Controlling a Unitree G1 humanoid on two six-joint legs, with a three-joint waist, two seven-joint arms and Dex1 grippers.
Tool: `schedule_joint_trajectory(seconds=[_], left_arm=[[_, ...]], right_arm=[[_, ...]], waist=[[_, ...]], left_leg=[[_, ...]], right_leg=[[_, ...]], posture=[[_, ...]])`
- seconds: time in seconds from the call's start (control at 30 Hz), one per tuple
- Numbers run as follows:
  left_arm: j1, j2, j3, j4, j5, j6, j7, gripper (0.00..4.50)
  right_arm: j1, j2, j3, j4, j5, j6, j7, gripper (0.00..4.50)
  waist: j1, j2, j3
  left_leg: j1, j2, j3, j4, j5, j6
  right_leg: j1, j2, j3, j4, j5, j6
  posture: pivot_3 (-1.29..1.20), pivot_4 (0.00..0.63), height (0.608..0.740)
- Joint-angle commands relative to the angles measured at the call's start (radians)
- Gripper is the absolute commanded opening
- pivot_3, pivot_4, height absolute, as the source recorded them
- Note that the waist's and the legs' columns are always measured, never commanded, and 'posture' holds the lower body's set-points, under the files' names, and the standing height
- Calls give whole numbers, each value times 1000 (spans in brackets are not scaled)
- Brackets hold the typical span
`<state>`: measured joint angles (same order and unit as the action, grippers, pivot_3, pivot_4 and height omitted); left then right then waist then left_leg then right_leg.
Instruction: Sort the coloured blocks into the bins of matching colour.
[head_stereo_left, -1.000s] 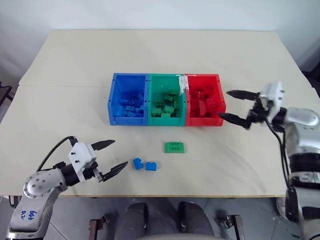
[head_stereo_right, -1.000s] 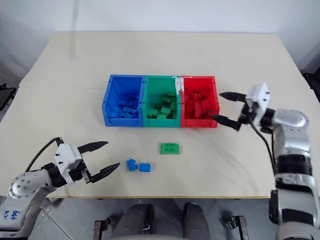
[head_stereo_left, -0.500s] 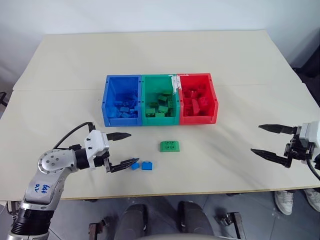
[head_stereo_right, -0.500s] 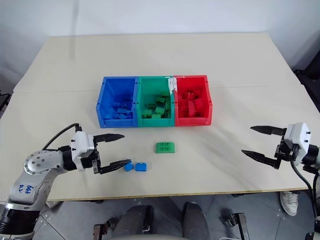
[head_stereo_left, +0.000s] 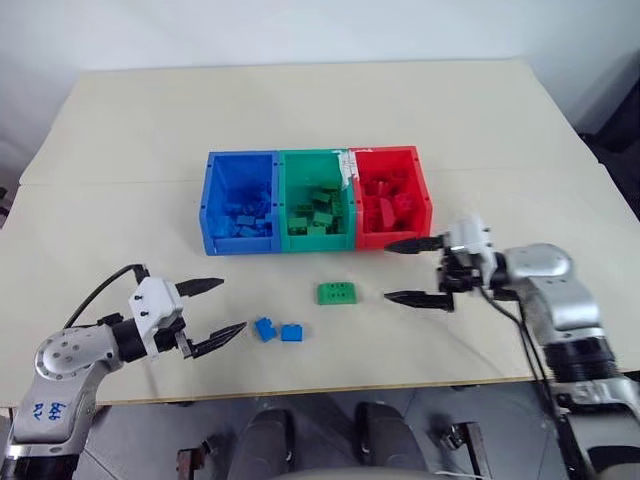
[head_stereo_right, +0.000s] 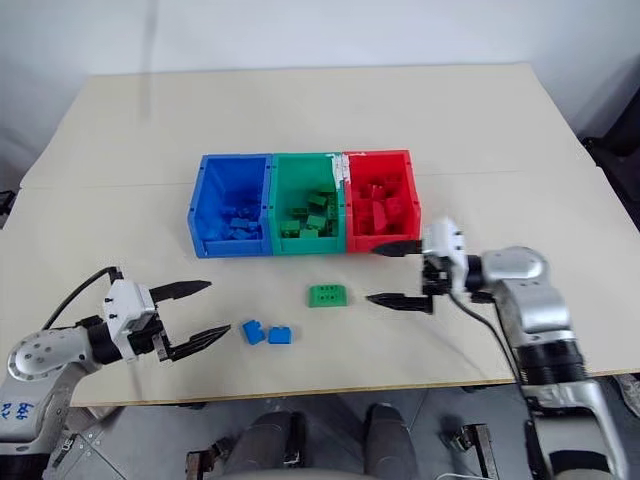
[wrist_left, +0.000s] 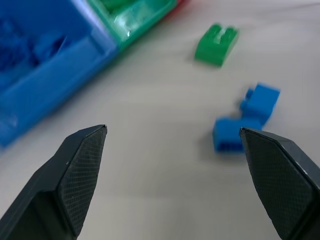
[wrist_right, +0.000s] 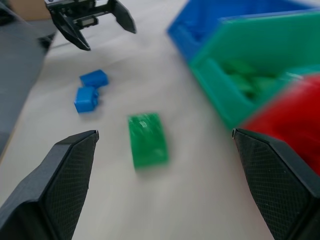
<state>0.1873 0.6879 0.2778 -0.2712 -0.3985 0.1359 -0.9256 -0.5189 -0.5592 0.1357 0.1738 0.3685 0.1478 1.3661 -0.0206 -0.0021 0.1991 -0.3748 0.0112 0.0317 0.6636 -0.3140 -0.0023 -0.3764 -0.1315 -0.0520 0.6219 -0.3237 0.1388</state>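
1. Left gripper (head_stereo_left: 208, 313) nearest, low over the table (head_stereo_left: 120, 200), jaws wide apart, empty, tips aimed at the two blue bricks but apart from them.
2. Two blue bricks (head_stereo_left: 277, 330) lie close together near the front edge, just beside the left gripper's lower tip.
3. Green brick (head_stereo_left: 337, 293), wider, flat, studs up, sits between the blue pair and the bins.
4. Right gripper (head_stereo_left: 412, 270) just beside the green brick, jaws spread wide, empty, pointing at it.
5. Handling guess: bricks light, rigid, smooth plastic, likely to skid; pinch across the flat side walls, not the studs.
6. Bins (head_stereo_left: 314, 248) farthest: blue (head_stereo_left: 208, 205), green (head_stereo_left: 284, 200), red (head_stereo_left: 424, 195), joined in a row, each already holding matching bricks.
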Motion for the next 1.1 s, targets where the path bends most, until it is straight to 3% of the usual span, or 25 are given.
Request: schedule_joint_trajectory(seconds=[0.03, 0.27, 0.3, 0.4, 0.6, 0.8, 0.9, 1.1], left_arm=[[46, -4, 44, -59, -14, -12, 19, 4500], [121, -22, 80, -110, -10, -20, 58, 4500], [124, -23, 81, -112, -9, -21, 61, 4500], [124, -26, 79, -118, -9, -20, 72, 4500], [120, -26, 75, -124, -11, -19, 83, 4500], [131, -28, 85, -123, -10, -23, 91, 4500], [135, -31, 84, -127, -8, -23, 99, 4500], [140, -45, 83, -133, -2, -28, 114, 4500]], right_arm=[[-31, 42, 57, 59, -70, -51, -19, 4487], [-122, 122, 111, 245, -169, -131, -47, 4487], [-130, 129, 114, 259, -174, -136, -45, 4310], [-139, 143, 122, 279, -181, -152, -24, 3553], [-127, 151, 102, 249, -146, -164, 4, 1489], [-213, 175, 15, 131, -41, 17, -78, 1480], [-313, 215, -48, 180, -28, 41, -184, 1480], [-476, 271, -72, 432, -139, -100, -359, 1480]], waist=[[2, 0, 0], [-8, 0, 0], [-9, 0, 0], [-9, 0, 0], [-8, 0, 0], [-12, 0, 0], [-17, 0, 0], [-14, 0, 0]], left_leg=[[0, 0, 0, 0, -1, 1], [0, 0, 2, 0, -4, 2], [0, 0, 2, 0, -5, 2], [0, 1, 3, 0, -5, 2], [0, 1, 3, 0, -6, 3], [0, 1, 3, 0, -6, 2], [0, 2, 4, 0, -6, 2], [-1, 3, 4, -1, -8, 1]], right_leg=[[0, 0, 0, 0, 0, 0], [0, 0, 0, -1, 0, 0], [0, 0, 0, -1, 0, 0], [0, 1, 0, 0, 0, 0], [0, 1, 0, 0, 0, 0], [-1, 0, 0, 0, 0, 0], [-2, 0, 1, 0, 0, 0], [-3, 0, -1, 0, -1, -2]], posture=[[0, 150, 740], [0, 150, 740], [0, 150, 740], [0, 150, 740], [0, 150, 740], [0, 150, 740], [0, 150, 740], [0, 150, 740]])
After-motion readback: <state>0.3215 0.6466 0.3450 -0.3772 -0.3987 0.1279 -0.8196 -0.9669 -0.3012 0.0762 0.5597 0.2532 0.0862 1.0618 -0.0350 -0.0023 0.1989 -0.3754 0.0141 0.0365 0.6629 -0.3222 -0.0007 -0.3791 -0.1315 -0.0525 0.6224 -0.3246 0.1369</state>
